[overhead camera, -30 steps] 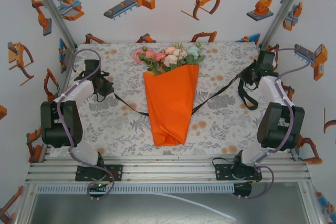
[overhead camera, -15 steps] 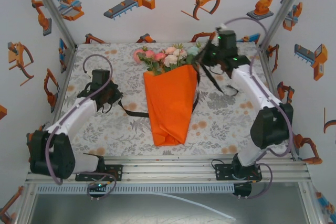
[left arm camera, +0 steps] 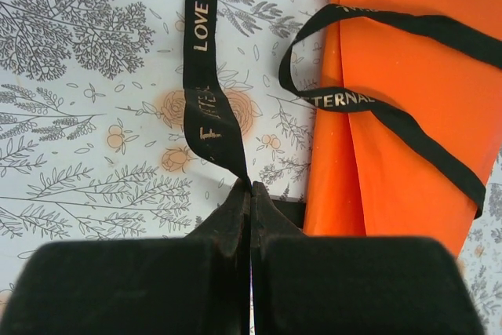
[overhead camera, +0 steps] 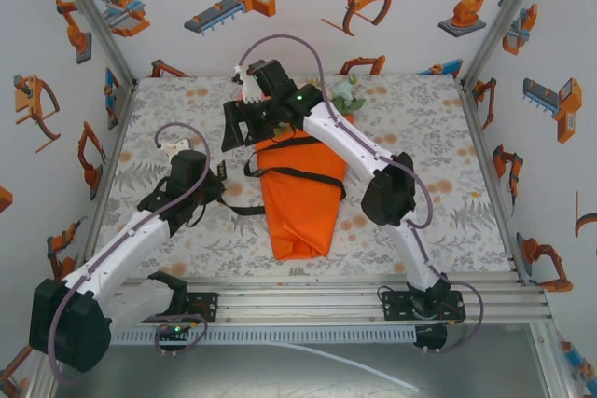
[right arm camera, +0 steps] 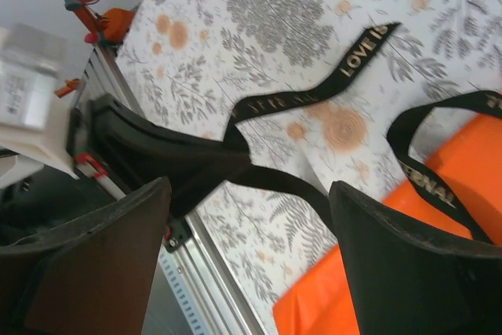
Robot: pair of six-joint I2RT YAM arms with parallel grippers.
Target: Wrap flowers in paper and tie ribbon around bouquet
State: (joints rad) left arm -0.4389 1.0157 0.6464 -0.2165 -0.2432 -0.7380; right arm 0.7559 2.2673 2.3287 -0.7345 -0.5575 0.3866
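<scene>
Counting one bouquet [overhead camera: 300,198], one ribbon [left arm camera: 205,115]; pinching ribbon with left gripper [left arm camera: 251,187], holding right gripper [right arm camera: 249,190] wide, empty; reading gold lettering [left arm camera: 201,25] wrist-side.

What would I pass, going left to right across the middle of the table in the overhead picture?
left gripper, shut on the black ribbon → ribbon, running across to the cone → orange paper wrapped around the flower stems → right arm, its bent elbow
</scene>
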